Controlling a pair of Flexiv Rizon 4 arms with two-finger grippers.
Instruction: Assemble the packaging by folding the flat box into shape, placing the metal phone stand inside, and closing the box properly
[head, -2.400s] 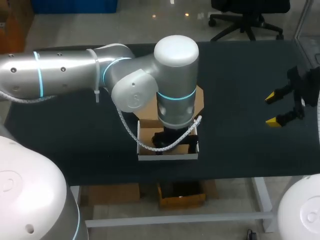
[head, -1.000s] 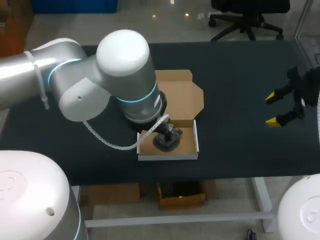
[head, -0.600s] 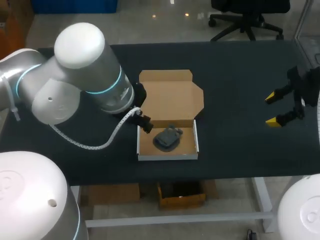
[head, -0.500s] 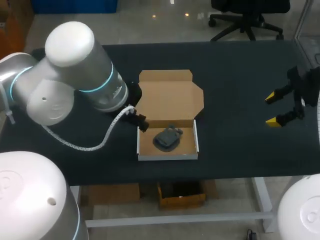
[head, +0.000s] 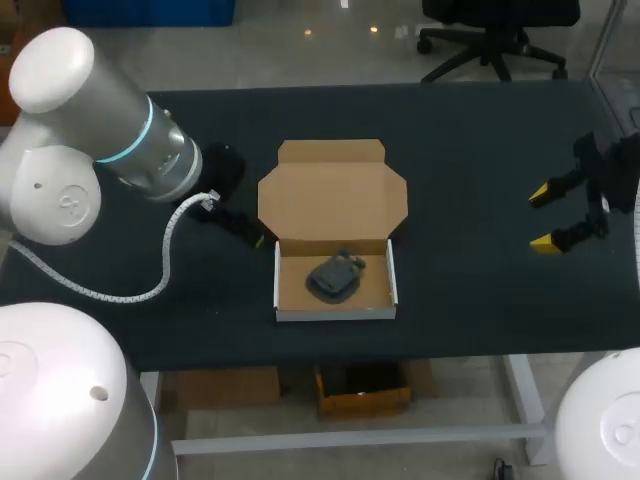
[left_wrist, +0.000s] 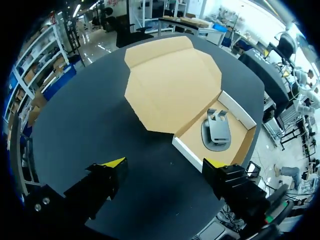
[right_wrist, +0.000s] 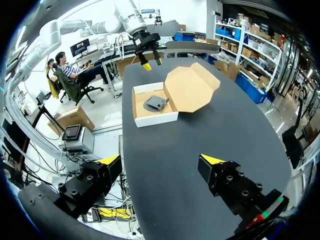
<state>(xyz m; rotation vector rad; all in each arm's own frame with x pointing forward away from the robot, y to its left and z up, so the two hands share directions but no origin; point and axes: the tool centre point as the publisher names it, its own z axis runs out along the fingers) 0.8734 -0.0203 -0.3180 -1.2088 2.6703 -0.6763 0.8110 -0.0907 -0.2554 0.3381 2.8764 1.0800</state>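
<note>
Left gripper (left_wrist: 164, 163) is hovering low over the dark table (head: 480, 150), fingers spread wide and released, nothing lying between the yellow tips. The cardboard box (left_wrist: 231, 131) is sitting just ahead of this gripper and off to one side, the tray's near corner lying close to one fingertip without touching it. The lid flap (left_wrist: 172, 85) is lying open and flat on the table, stretching away ahead of the fingers, joined to the tray along one long edge. The metal phone stand (left_wrist: 216, 131) is resting inside the tray, roughly centred, apart from the white-edged walls. Right gripper (right_wrist: 160, 159) is hanging well apart from the box, fingers likewise spread and released, gripping nothing. From its wrist the box is showing far ahead across the table, tray nearer one side, lid opened beside it, the stand showing as a dark shape in the tray. The left arm's fingers are pointing down just beyond the tray's far corner there.
</note>
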